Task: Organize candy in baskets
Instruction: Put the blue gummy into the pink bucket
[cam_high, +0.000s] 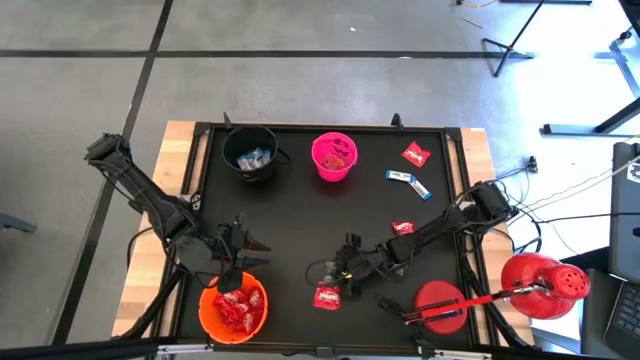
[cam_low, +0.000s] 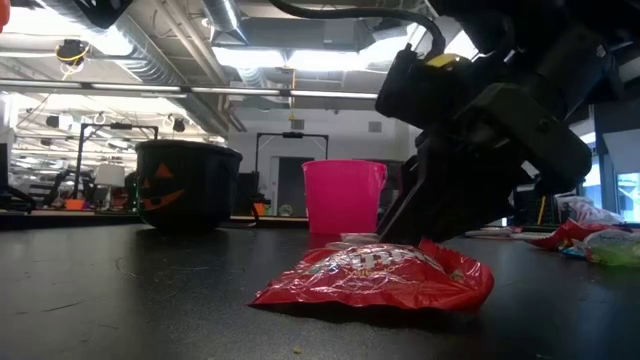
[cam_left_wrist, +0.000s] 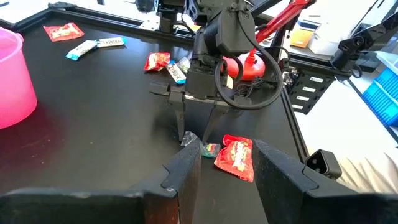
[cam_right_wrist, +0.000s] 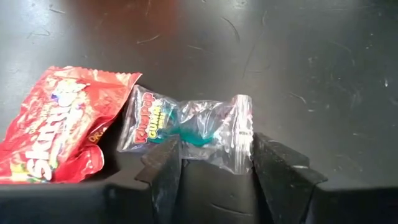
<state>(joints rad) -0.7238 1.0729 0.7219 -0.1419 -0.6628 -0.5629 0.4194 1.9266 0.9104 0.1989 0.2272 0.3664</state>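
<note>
My right gripper (cam_right_wrist: 211, 165) is open and low over the mat near the table's near edge. Its fingers stand by a clear packet with a green gummy (cam_right_wrist: 193, 129), which lies flat. A red shiny packet (cam_right_wrist: 56, 124) lies just beside it, also seen in the low view (cam_low: 375, 275) and from above (cam_high: 327, 295). My left gripper (cam_left_wrist: 227, 168) is open and holds nothing, hovering by the orange bucket (cam_high: 233, 308), which is full of red packets. The black bucket (cam_high: 250, 152) and pink bucket (cam_high: 334, 156) stand near the far edge. My right gripper's fingers (cam_right_wrist: 165, 165) are by the clear gummy packet's right short end and the middle of its long near side, with the packet lying flat on the mat. Whether the fingertips touch the wrapper cannot be told.
Loose candy lies on the mat's right half: a red packet (cam_high: 415, 153), blue-and-white bars (cam_high: 408, 180) and another red packet (cam_high: 403, 227). A red disc (cam_high: 440, 305) and a large red domed object (cam_high: 545, 285) sit at the near right corner. The mat's middle is bare beyond my right gripper.
</note>
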